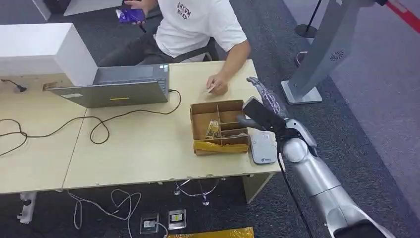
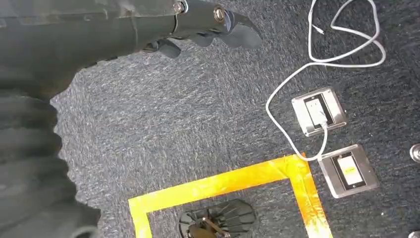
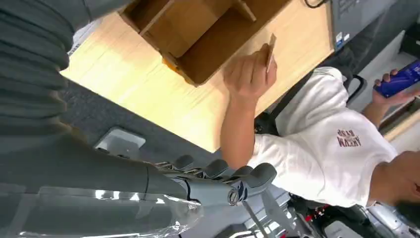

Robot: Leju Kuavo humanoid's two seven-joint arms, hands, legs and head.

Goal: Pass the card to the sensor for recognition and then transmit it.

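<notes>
Here the right hand (image 1: 261,101) is raised above the right end of the pale wooden worktop (image 1: 143,153), its fingers stretched out and apart with nothing in them. It hovers just right of the compartmented cardboard box (image 1: 219,127) and above the flat grey sensor (image 1: 262,147), which lies on the worktop against the box's right side. The card (image 1: 210,89) is not with the robot: a seated person in a white T-shirt (image 1: 198,22) pinches it on edge in one hand (image 1: 218,84), resting on the worktop just beyond the box's far wall. In the right wrist view the same card (image 3: 271,49) stands up between that person's fingers beside the box's corner. The person's other hand holds a blue-purple phone (image 1: 131,15), or so it seems, since it is small and partly cut off. A grey laptop (image 1: 119,87) sits open on the worktop to the left of the box, with black cables (image 1: 99,126) trailing from it. The left hand (image 2: 208,29) hangs low over dark carpet, fingers curled loosely inward and holding nothing, near yellow floor tape (image 2: 223,186) and two metal floor sockets (image 2: 319,111).
</notes>
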